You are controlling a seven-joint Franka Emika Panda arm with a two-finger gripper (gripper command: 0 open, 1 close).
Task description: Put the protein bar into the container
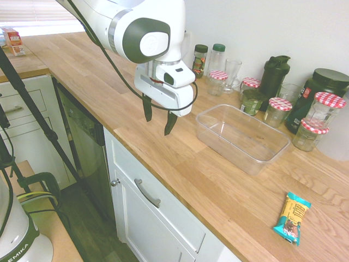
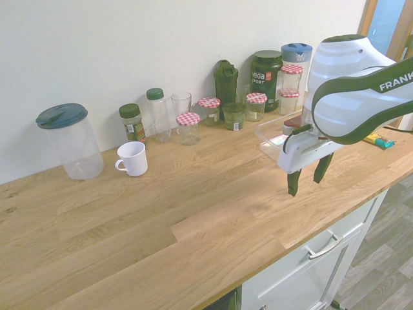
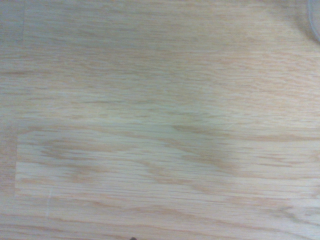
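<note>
The protein bar (image 1: 293, 218), teal at its ends and yellow-orange in the middle, lies flat on the wooden counter near the front edge at the far right; a sliver of the protein bar (image 2: 381, 140) peeks out behind the arm. The clear plastic container (image 1: 241, 136) stands empty between bar and gripper, and the arm partly hides the container (image 2: 271, 134) in the second exterior view. My gripper (image 1: 158, 116) hangs open above bare counter, left of the container, holding nothing. From the other side the gripper (image 2: 308, 176) shows its two dark fingers spread apart. The wrist view holds wood grain and a bit of the container's edge.
Glass jars with red-checked lids (image 1: 324, 108), dark shaker bottles (image 1: 274, 75), spice jars (image 1: 200, 60) and drinking glasses (image 1: 232, 73) line the back wall. A white mug (image 2: 132, 158) and a lidded clear pitcher (image 2: 70, 141) stand further along. The counter's front edge (image 1: 163, 180) runs just below the gripper.
</note>
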